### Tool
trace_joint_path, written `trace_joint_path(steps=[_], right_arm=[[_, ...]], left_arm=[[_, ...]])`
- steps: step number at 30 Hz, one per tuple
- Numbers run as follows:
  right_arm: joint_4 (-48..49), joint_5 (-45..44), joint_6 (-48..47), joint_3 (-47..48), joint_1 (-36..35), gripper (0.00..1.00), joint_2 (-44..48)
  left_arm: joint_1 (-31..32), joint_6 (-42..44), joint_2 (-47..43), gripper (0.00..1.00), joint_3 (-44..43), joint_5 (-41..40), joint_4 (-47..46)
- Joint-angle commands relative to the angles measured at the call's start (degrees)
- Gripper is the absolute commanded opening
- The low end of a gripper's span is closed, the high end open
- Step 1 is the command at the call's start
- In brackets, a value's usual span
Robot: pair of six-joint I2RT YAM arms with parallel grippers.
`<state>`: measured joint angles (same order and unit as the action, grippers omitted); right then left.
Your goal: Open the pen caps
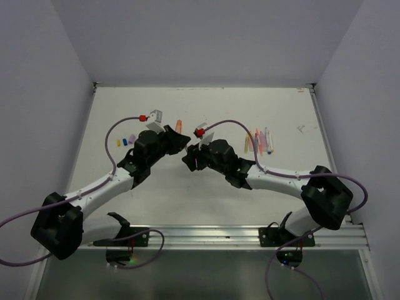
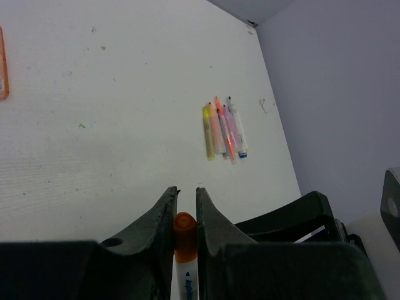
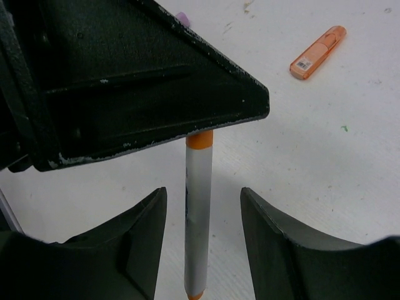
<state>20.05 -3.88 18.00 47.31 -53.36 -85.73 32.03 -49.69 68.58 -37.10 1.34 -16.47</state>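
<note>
Centrally above a white table (image 1: 250,106), two robot arms are seen from overhead, meeting with their wrists bent toward one another.

The left tool (image 2: 186,190) is shown clamped narrowly on an orange cap (image 2: 184,228), which is pinched between both fingers. The cap is seated on the end of a white pen (image 3: 198,212), whose body carries blue print and is tipped with orange at its far end. The pen is held up off the table, in the space between the two wrists.

The right tool (image 3: 204,190) is about half open and closing. Its fingers are placed on either side of the pen's white body, and a clear gap is left on each side, so the pen is not touched by them.

An orange highlighter (image 3: 317,52) is laid flat on the table beyond the tools. A group of pens (image 2: 224,128), in yellow, pink, orange, lilac and white, is set side by side well off to the right. Some small loose caps (image 1: 125,141), in yellow, blue and lilac, are scattered near the left arm.
</note>
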Motion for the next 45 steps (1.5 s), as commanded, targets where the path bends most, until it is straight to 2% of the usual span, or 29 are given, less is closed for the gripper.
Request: trace_joint_path(steps=[1, 3, 6, 7, 11, 23, 31, 45], right_arm=[[-1.33, -1.92, -0.42, 4.10, -0.34, 0.52, -0.84], [-1.77, -2.36, -0.51, 4.54, -0.25, 0.50, -1.28], [-2.03, -2.19, -0.51, 4.72, -0.34, 0.35, -1.19], [-2.21, -2.18, -0.51, 4.63, -0.25, 0.25, -1.19], [-2.74, -2.19, -0.25, 3.32, -0.34, 0.00, -0.67], [-3.88, -0.78, -0.51, -4.15, -0.42, 0.00, 1.36], [-3.35, -0.34, -2.62, -8.90, -0.51, 0.00, 2.85], [-1.42, 0.63, -4.11, -10.83, -0.87, 0.00, 2.24]], left_arm=[[0.75, 3.02, -1.86, 0.00, 0.54, -0.03, -4.36], [0.84, 3.28, -2.22, 0.00, 0.80, -0.03, -4.89], [1.01, 3.90, -2.66, 0.00, 0.89, -0.29, -4.89], [1.02, 3.99, -3.09, 0.00, 0.89, -0.72, -4.98], [1.02, 3.73, -4.15, 0.00, 0.45, -3.08, -4.98], [0.40, 3.99, -6.70, 0.00, -5.61, -18.56, -8.49], [-5.39, 0.13, -6.09, 0.00, -10.18, -19.01, -10.77], [-8.74, -7.70, -7.40, 0.00, -10.80, -29.03, -15.44]])
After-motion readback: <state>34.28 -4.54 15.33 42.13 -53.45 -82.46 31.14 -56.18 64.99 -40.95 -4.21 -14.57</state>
